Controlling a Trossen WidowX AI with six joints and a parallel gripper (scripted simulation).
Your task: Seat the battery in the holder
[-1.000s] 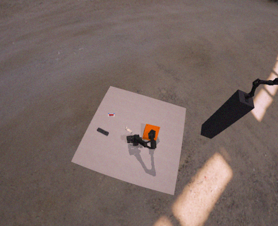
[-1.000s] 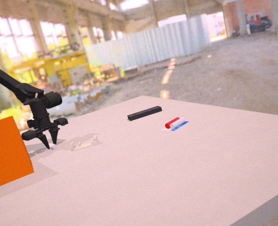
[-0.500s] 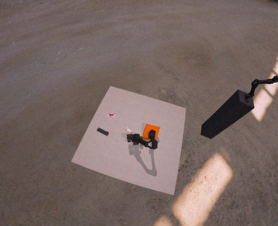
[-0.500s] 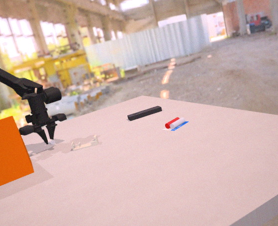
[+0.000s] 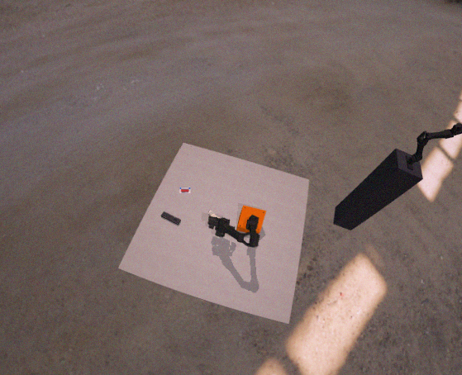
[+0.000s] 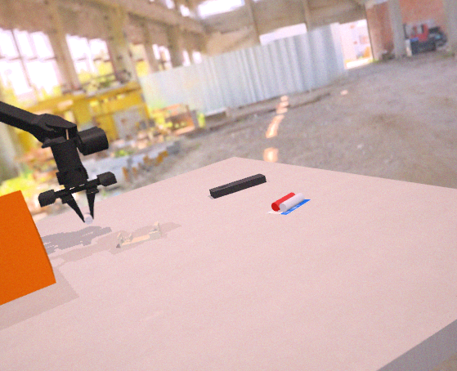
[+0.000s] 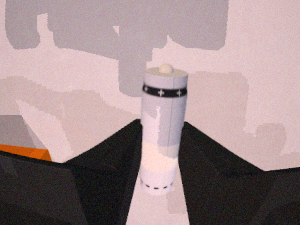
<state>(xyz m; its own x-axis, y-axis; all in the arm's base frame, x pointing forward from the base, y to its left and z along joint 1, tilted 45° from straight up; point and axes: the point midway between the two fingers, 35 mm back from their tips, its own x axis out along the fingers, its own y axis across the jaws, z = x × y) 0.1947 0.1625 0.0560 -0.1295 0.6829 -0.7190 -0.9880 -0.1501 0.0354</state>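
The gripper (image 6: 87,217) (image 7: 161,130) is shut on the white battery (image 6: 88,219) (image 7: 163,111), which it holds above the table. In the wrist view the battery's terminal end, with its button and a black band of plus marks, points up the picture, and the flat end lies low between the fingers. Its terminal end looks wider, so it seems tilted. The cream holder (image 6: 141,239) (image 5: 213,214) lies on the table, to the right of the battery in the exterior view. The arm partly hides it in the top view. It is out of the wrist view.
An orange panel (image 5: 247,212) (image 6: 14,253) stands by the arm's base. A black bar (image 5: 170,218) (image 6: 238,186) and a red cylinder (image 6: 283,202) beside a white cylinder (image 6: 293,202) lie farther off. A black pedestal (image 5: 373,190) with another arm stands off the table.
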